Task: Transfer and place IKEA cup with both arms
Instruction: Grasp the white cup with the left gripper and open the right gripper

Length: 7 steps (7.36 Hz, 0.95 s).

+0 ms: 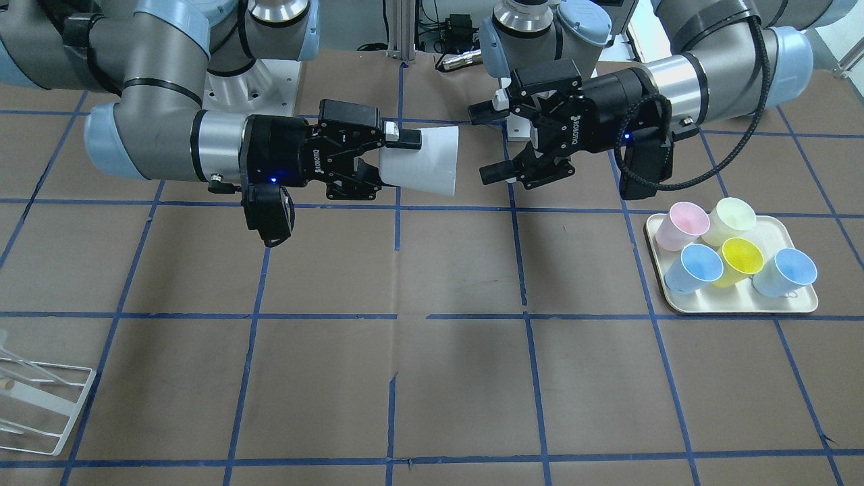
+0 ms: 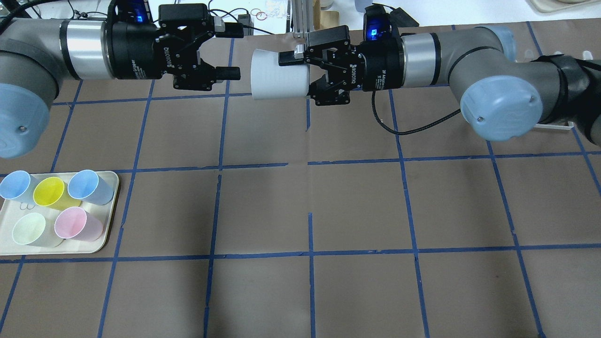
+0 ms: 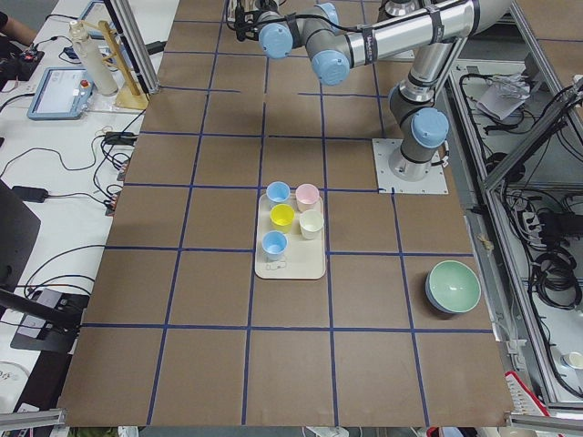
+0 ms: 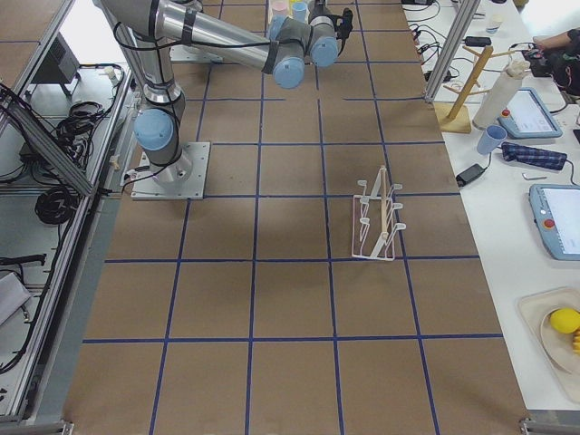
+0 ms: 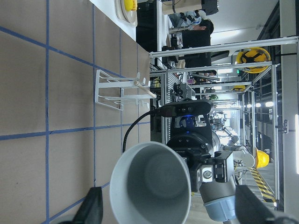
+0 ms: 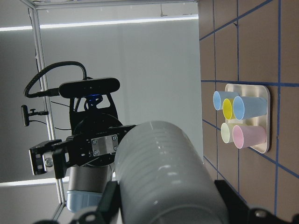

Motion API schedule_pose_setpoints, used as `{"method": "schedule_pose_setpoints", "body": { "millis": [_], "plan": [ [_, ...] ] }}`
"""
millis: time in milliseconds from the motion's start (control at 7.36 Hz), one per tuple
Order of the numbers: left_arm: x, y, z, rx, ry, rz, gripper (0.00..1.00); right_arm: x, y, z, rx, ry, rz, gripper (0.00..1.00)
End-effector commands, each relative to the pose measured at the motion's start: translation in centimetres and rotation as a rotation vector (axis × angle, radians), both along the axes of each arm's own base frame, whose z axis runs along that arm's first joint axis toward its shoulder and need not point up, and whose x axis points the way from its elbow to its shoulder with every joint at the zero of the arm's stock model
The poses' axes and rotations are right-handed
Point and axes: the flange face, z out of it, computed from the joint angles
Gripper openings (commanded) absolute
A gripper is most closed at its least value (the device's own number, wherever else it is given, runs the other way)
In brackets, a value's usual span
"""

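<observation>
The IKEA cup (image 1: 425,162) is pale grey and lies horizontal in the air above the table's back middle. My right gripper (image 1: 395,162) is shut on its narrow base end. The overhead view shows the same grip, gripper (image 2: 300,77) on cup (image 2: 277,80). My left gripper (image 1: 484,143) is open and empty, facing the cup's mouth a short gap away, and also shows in the overhead view (image 2: 234,51). The left wrist view looks into the cup's open mouth (image 5: 149,186), with a dark finger (image 5: 92,207) on each side. The right wrist view shows the cup's ribbed side (image 6: 168,177).
A cream tray (image 1: 803,304) on the robot's left holds several upright coloured cups: pink, pale green-cream, yellow and two light blue. It also shows in the overhead view (image 2: 108,234). A white wire rack (image 1: 40,398) stands on the robot's right. A green bowl (image 3: 453,287) sits near the left end.
</observation>
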Motion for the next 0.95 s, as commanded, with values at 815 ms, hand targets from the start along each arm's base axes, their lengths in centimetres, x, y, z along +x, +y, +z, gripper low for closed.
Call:
{"method": "schedule_pose_setpoints", "body": {
  "millis": [815],
  "plan": [
    [-0.63,0.97,0.45,0.002,-0.003,-0.007,0.79,0.98,-0.11,0.8,0.047,-0.03,0.005,0.22]
  ]
}}
